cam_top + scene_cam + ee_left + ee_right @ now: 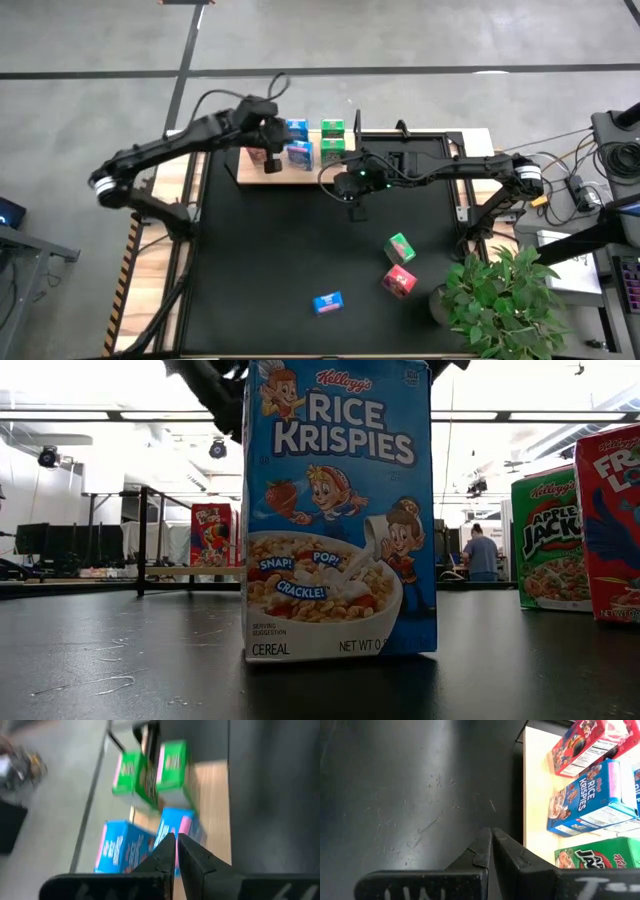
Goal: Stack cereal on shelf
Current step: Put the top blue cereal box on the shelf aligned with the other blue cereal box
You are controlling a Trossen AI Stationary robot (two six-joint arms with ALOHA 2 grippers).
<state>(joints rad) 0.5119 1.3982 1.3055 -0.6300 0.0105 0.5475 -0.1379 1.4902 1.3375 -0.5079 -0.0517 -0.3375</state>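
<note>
A blue Rice Krispies box (340, 510) printed with cartoon figures, a green Apple Jacks box (548, 538) and a red Froot Loops box (612, 520) stand on the black mat (300, 260).

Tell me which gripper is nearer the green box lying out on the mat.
Right. The right gripper hangs over the mat just up-left of the green box; the left gripper is far off at the shelf.

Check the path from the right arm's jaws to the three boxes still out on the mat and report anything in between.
Nothing visible blocks it. The right gripper hangs near the shelf, jaws shut; bare black mat lies between it and the green box, red box and blue box.
</note>
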